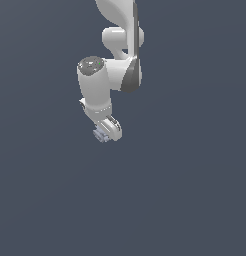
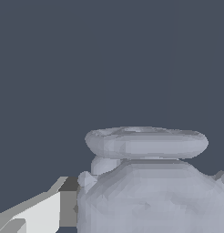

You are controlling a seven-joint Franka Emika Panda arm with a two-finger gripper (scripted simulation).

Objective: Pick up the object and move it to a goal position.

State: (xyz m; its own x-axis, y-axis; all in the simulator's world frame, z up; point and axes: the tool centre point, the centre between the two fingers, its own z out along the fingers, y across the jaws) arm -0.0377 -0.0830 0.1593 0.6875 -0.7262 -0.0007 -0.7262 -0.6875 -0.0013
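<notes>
Filling the lower part of the wrist view, nearest the lens: pale lavender-grey object, faceted and lumpy, with a flattened rounded ring-like bump on its far side and a smaller knob beneath that. Beside it, at the frame's corner, one white finger of the end effector with a darker grey pad facing the lump, seemingly touching its flank. Second finger not seen in that view. Beyond, only flat slate-blue ground.

In the exterior view, from its left to its right: plain dark blue-grey surface, unmarked. Then the object, a small lavender-grey lump peeking out at the lower tip of the end effector, on the side toward the exterior view's left. Tucked against the white fingers, touching them, much narrower than the hand above. Appeared clenched on the lump, though the gap between the fingers was too small to make out clearly. No shadow or contact mark visible under the lump; whether resting on the surface or raised could not be told. Above and slightly toward the exterior view's right: white wrist cylinder with a grey cap, then the Panda arm with a dark grey joint band, rising out of the frame's top edge.
</notes>
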